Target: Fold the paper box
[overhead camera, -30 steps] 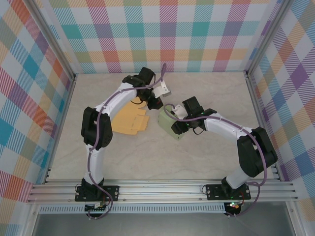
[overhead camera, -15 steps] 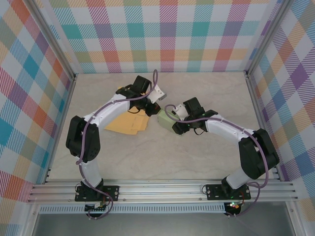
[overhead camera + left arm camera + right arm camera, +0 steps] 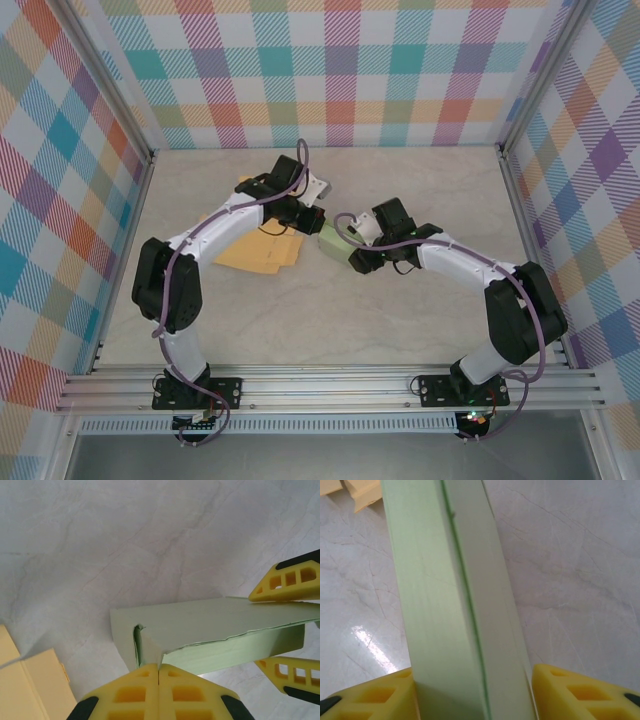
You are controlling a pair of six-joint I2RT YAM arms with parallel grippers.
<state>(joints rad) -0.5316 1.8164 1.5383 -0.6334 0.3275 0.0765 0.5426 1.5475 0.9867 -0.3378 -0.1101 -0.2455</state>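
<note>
Both arms are showing white links between chunky black joints. The left arm (image 3: 215, 225) and the right arm (image 3: 455, 258) are each carrying a purple cable (image 3: 181, 345) up from black base plates (image 3: 196, 392). The fingers (image 3: 137, 695) are showing yellow, with rectangular cut-outs and black patches.

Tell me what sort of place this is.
Likely a robot lab test cell: a marble-look table walled by plaid panels, an aluminium rail with two robot arms bolted on, and a green paper box being worked on.
</note>
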